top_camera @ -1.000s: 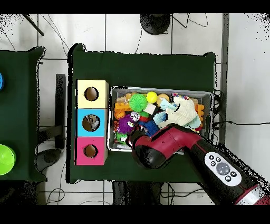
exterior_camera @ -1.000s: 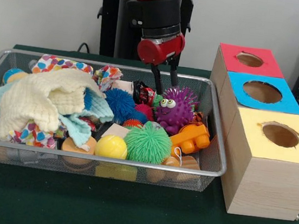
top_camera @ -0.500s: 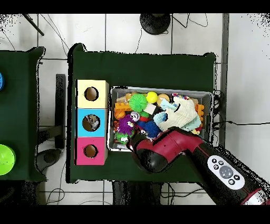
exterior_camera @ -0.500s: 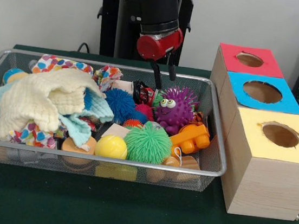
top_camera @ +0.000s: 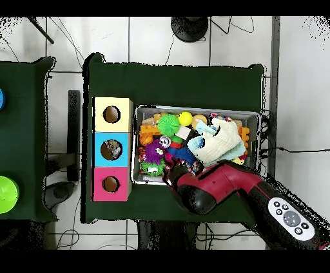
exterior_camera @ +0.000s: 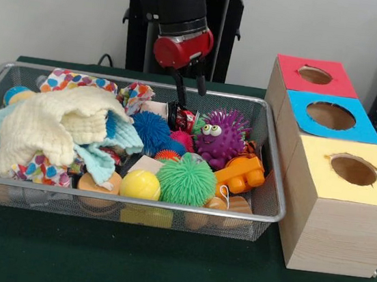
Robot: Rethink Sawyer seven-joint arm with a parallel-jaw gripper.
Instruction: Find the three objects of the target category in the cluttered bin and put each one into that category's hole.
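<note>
Front view: the gripper (exterior_camera: 189,94) hangs above the far part of the wire bin (exterior_camera: 268,166), its two thin black fingers fully open, holding nothing and touching nothing. Directly beneath the tips lies a small dark red-and-black toy (exterior_camera: 180,118), too cluttered to identify. Just beside the jaws, toward the boxes, sits the purple spiky toy (exterior_camera: 220,137) with eyes; below and nearer the camera are the blue spiky ball (exterior_camera: 152,130), the green spiky ball (exterior_camera: 185,180) and a yellow ball (exterior_camera: 140,185). Well off to the other side, a cream cloth (exterior_camera: 56,125) covers part of the pile.

The target category is not stated. If it is the spiky toys, these look light, soft and springy; the bristles would give under pressure, so in my judgement the grip should close across the body's middle, and the fingers are already fully open for that.

The three boxes, red box (exterior_camera: 315,75), blue box (exterior_camera: 329,116) and yellow box (exterior_camera: 351,169), stand outside the bin.

Overhead view: the arm (top_camera: 219,187) covers the gripper.
</note>
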